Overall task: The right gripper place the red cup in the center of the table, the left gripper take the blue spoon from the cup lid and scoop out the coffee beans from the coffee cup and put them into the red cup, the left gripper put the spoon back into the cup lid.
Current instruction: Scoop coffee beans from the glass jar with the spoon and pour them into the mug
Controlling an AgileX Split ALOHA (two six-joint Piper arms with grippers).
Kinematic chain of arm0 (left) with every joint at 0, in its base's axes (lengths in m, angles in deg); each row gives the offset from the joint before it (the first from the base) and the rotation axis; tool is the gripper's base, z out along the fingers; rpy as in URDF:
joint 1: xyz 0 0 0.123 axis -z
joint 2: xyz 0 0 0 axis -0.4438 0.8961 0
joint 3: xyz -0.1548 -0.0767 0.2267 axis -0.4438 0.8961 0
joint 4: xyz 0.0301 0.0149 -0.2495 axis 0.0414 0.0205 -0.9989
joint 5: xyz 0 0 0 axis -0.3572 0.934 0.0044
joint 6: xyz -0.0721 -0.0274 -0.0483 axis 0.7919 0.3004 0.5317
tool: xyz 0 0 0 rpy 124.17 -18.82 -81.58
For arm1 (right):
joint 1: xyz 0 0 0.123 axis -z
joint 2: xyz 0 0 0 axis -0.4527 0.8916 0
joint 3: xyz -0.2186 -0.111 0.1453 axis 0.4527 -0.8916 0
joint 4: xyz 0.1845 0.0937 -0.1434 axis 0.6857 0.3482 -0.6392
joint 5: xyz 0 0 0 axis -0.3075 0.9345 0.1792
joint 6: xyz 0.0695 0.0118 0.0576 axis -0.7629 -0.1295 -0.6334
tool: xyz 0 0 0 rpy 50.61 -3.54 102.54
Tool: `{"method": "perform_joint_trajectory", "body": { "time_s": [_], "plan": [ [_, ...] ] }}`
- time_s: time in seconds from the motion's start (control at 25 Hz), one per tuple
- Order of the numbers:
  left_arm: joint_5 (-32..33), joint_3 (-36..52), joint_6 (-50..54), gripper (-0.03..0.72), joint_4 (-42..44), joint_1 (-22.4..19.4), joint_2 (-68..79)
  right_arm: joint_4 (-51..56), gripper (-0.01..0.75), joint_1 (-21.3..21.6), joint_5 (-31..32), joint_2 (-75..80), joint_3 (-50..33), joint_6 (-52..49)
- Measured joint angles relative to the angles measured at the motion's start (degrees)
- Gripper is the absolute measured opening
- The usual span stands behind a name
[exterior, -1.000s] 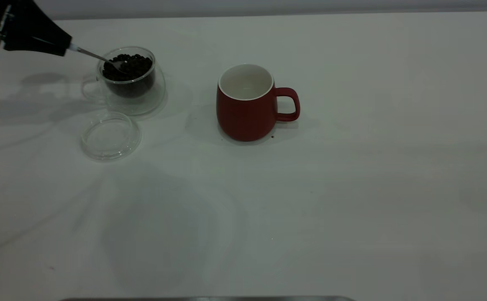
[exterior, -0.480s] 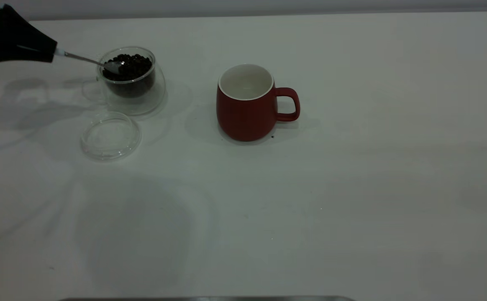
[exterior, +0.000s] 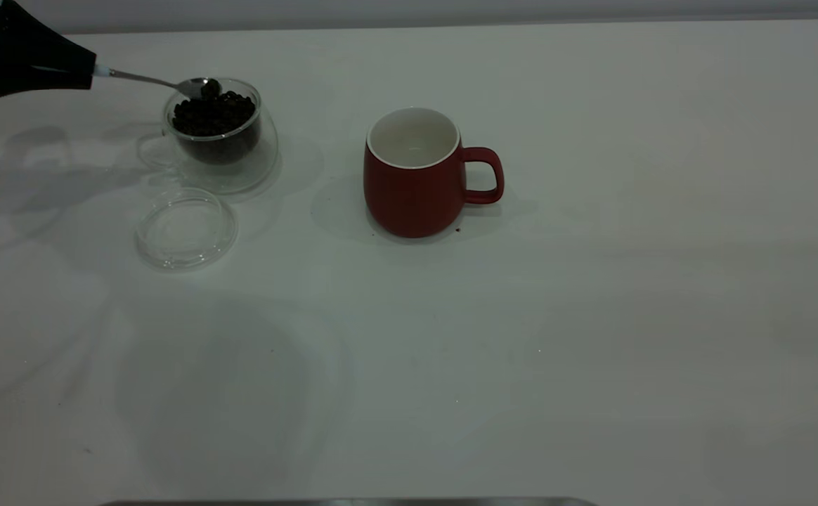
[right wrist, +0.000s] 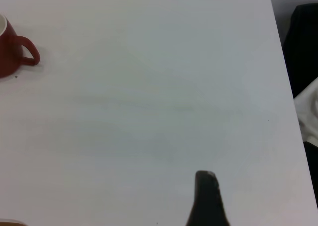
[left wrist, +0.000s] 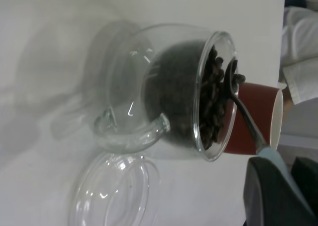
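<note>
My black left claw (exterior: pixel 89 70) pinches the pale-blue-handled metal teaspoon (exterior: pixel 163 82), its bowl just above the clear glass cup (exterior: pixel 218 133) of dark beans (exterior: pixel 213 114). Beans sit loose, so I'd keep it level. Right claw: empty; open or closed, can't tell.

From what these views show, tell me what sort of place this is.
Probably a robot test bench: a bare white table, the left gripper holding a blue spoon, and a coffee cup, glass lid and red cup as props.

The small metal teaspoon with the pale blue handle (exterior: pixel 170 82) has risen out of the heap of dark coffee beans (exterior: pixel 213 114); its bowl now hangs above the clear glass cup's (exterior: pixel 221 137) rim, carrying a few beans, clamped in the left end effector (exterior: pixel 82 70).
</note>
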Motion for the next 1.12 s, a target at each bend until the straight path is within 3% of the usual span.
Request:
{"method": "perform_joint_trajectory", "body": {
  "time_s": [0.56,1.12],
  "plan": [
    [0.0,0.0,1.1,0.114,-2.7,0.7,0.0,0.0,0.587,0.0,0.0,0.0,0.0,0.0],
    [0.0,0.0,1.2,0.114,-4.6,9.2,0.0,0.0,0.587,0.0,0.0,0.0,0.0,0.0]
  ]
}}
